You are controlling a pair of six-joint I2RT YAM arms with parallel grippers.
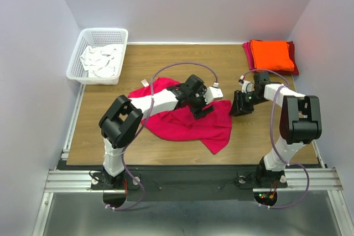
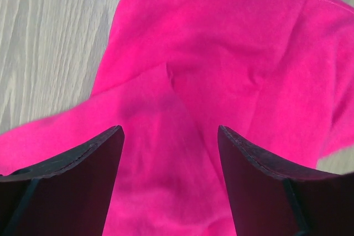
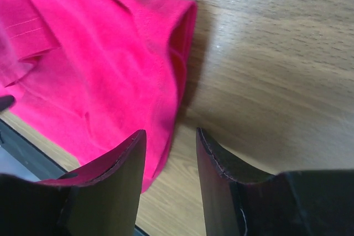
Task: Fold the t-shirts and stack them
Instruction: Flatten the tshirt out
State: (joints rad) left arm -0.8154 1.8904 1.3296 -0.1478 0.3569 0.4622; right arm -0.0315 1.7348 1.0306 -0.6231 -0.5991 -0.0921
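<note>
A crumpled pinkish-red t-shirt [image 1: 188,122] lies spread in the middle of the table. My left gripper [image 1: 203,106] hovers over its upper right part, jaws open, with only cloth [image 2: 221,59] below and nothing between the fingers. My right gripper [image 1: 239,108] stands open just beyond the shirt's right edge [image 3: 166,70], over bare wood, holding nothing. At the back right corner a folded orange t-shirt [image 1: 271,54] rests on a folded darker red one [image 1: 292,59].
A white basket [image 1: 78,59] with white cloths stands at the back left, partly over the table's left edge. The wooden tabletop [image 1: 110,89] shows bare around the pinkish-red shirt. Grey walls close in on three sides.
</note>
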